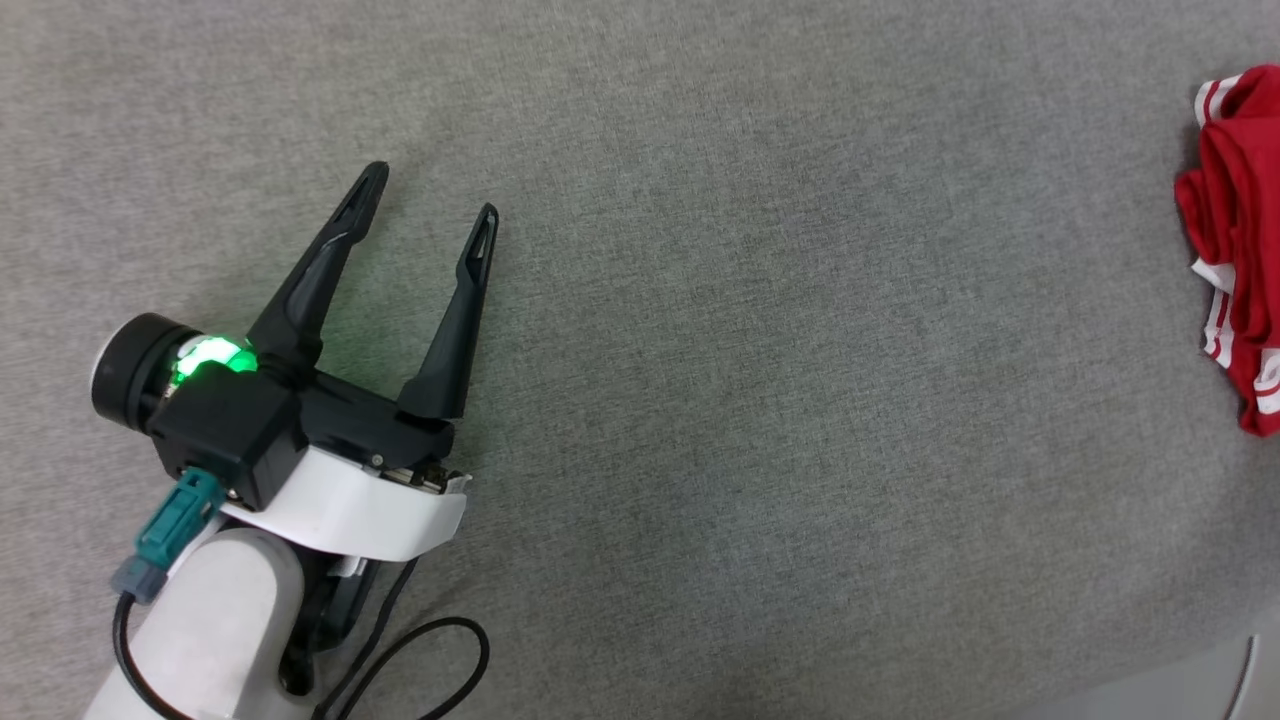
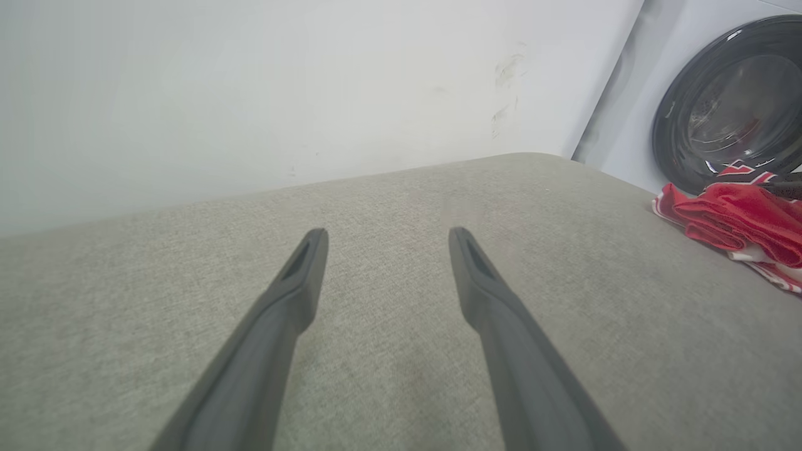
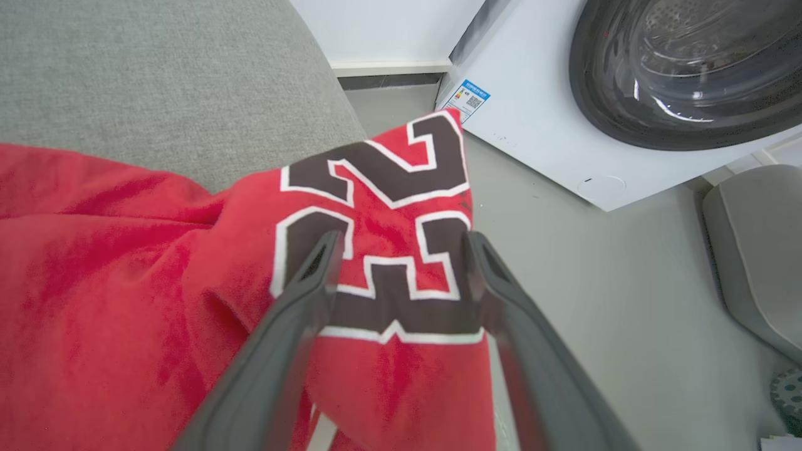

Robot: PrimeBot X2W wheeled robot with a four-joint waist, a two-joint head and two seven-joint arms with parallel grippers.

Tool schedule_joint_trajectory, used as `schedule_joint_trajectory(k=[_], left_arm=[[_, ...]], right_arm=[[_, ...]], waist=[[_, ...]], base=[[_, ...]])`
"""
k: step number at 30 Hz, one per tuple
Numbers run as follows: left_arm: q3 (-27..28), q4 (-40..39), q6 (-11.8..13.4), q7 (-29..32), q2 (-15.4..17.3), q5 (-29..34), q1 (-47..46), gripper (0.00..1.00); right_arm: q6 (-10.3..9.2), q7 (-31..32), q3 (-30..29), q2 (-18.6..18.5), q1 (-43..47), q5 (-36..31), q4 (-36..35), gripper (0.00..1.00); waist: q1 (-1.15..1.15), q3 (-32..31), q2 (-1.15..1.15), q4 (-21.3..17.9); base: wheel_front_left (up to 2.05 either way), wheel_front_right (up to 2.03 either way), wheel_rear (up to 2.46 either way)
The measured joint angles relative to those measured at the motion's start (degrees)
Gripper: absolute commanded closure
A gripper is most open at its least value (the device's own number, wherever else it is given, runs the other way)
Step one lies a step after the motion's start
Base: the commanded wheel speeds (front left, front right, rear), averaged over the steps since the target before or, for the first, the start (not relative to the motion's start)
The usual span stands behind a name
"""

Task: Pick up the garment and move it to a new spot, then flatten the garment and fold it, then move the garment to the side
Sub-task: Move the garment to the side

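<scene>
Under left pincer (image 1: 433,191): grey woven surface (image 1: 760,400); white wall (image 2: 250,94) beyond its tips. Ahead-right of right pincer (image 3: 402,238): white washing machine (image 3: 532,125), dark round door (image 3: 689,69); grey floor (image 3: 595,300) in front of it.

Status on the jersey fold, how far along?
Done: pick, move, flatten, fold, set aside; garment sits folded at the right edge of the grey surface. In hand: right claw open over the "23" print, no grip. Left claw open above bare surface. To do: nothing but draw the claws back.

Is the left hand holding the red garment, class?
No: the left hand is open over grey fabric, and the garment lies apart at the right edge.
</scene>
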Motion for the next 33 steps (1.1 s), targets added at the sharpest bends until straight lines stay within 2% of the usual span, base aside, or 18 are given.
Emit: schedule_joint_trajectory(k=[1,2,5,9,11,20,33], left_arm=[[-0.04,0.48,0.00,-0.31,-0.14,-0.07,0.00,0.00],[-0.29,2.32,0.05,-1.57,-1.08,-0.66,0.57,0.00],[-0.35,4.39,0.62,-2.57,-1.76,-1.36,2.79,0.00],[-0.26,7.31,1.79,-3.91,-3.13,-2.34,6.40,0.00],[0.55,9.45,3.48,-4.88,-4.69,-3.31,9.95,0.00],[3.08,12.22,6.55,-5.93,-6.92,-4.95,17.95,0.00],[5.03,13.88,8.21,-6.09,-6.55,-4.42,24.36,0.00]], right_arm=[[0.00,-1.10,-0.42,0.03,0.01,-1.33,0.26,0.00],[0.00,-6.10,-2.56,0.70,0.22,-3.89,0.00,0.00],[0.00,-11.22,-2.67,2.48,1.93,-4.68,-1.04,0.00],[0.00,-16.18,-1.12,4.65,6.91,-3.39,-3.38,0.00],[0.00,-18.80,1.48,7.16,13.07,-0.92,-6.97,0.00],[-0.01,-20.14,8.08,13.04,28.22,5.17,-17.31,0.00],[-0.01,-16.37,19.08,16.77,42.48,10.55,-31.88,0.00]], waist=[[-0.01,-0.43,0.00,0.21],[-0.01,-2.23,0.00,0.79],[-0.01,-4.87,0.00,1.31],[-0.02,-9.28,0.00,2.21],[-0.03,-14.09,0.00,3.45],[-0.04,-24.55,0.00,7.46],[-0.04,-35.44,0.00,14.95]], base=[[0.00,0.00,0.00],[0.00,0.00,0.00],[0.00,0.00,0.00],[0.00,0.00,0.00],[0.00,0.00,0.00],[0.00,0.00,0.00],[0.00,0.00,0.00]])
